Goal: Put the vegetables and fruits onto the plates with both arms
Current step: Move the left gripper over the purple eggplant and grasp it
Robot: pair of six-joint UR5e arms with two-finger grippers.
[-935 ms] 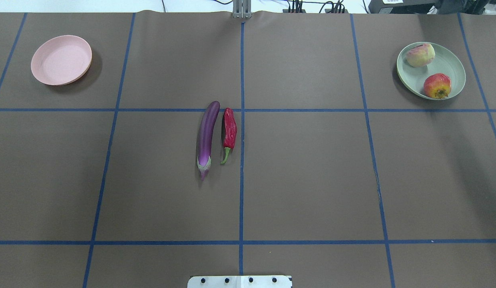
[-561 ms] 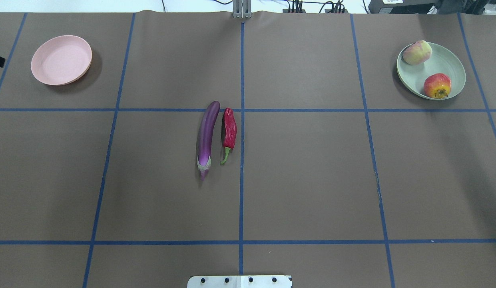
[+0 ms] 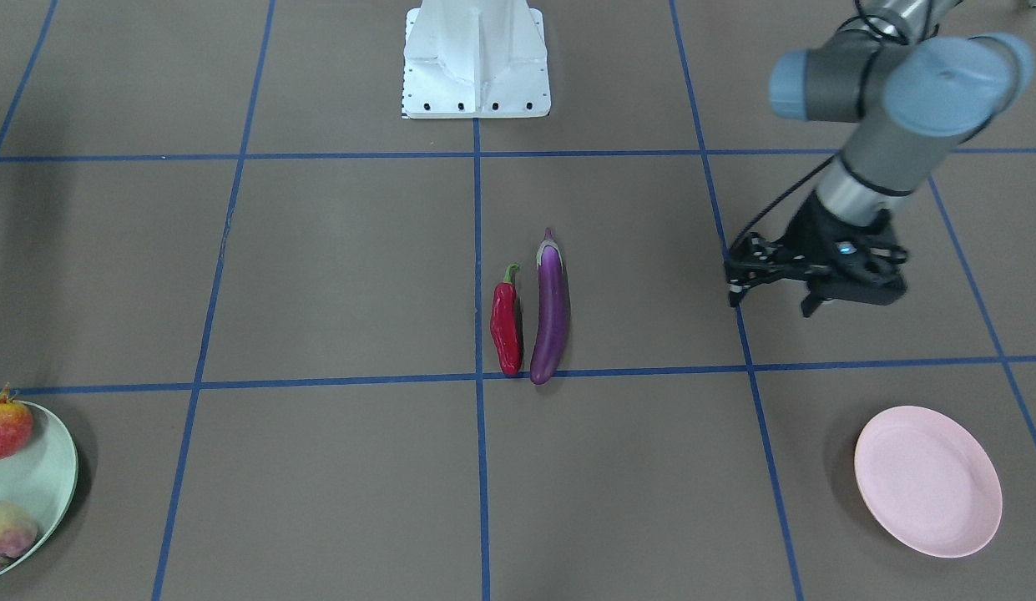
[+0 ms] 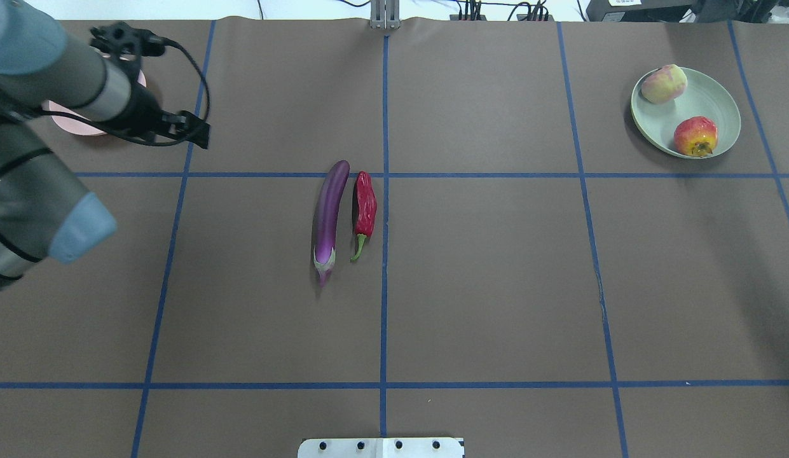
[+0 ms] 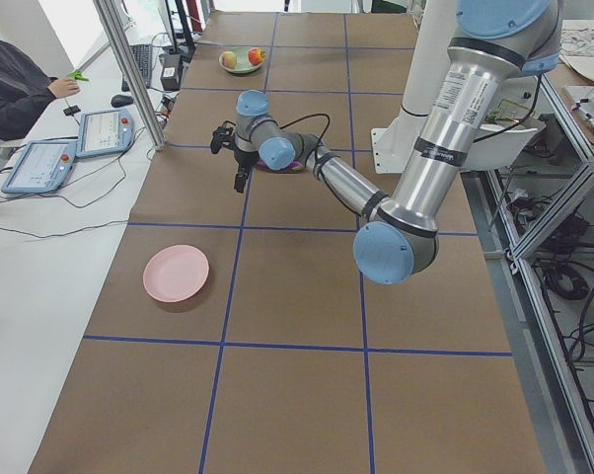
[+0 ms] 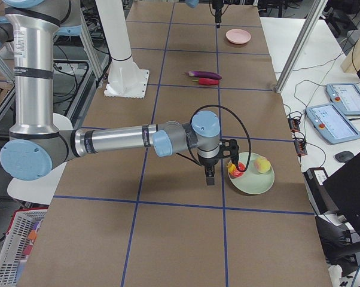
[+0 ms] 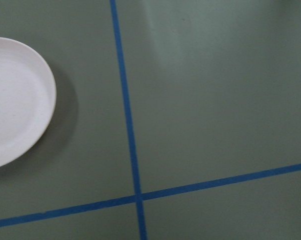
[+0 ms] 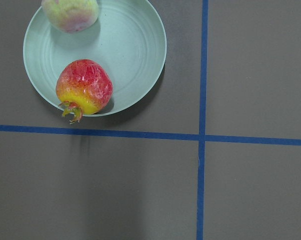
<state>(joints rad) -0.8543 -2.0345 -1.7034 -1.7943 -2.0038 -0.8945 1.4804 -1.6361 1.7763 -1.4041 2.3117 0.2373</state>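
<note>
The purple eggplant (image 4: 329,213) and the red chili pepper (image 4: 365,207) lie side by side at the table's middle, untouched; both also show in the front view, eggplant (image 3: 551,313) and chili (image 3: 506,330). The peach (image 4: 664,83) and pomegranate (image 4: 695,135) sit on the mint green plate (image 4: 712,95). The pink plate (image 3: 928,480) is empty. My left gripper (image 4: 198,135) hangs above the table beside the pink plate; it is open. My right gripper (image 6: 209,177) hangs just beside the green plate (image 6: 255,179); it is open.
The white base block (image 3: 476,58) stands at the robot's edge. Blue tape lines grid the brown table cover. The left arm's forearm (image 4: 51,70) covers most of the pink plate in the overhead view. Tablets (image 5: 40,163) and a metal post stand off the table's far side.
My left arm has swung into the overhead view from the left and now hangs over the pink plate's area. The peach shifted slightly toward the green plate's rim.
</note>
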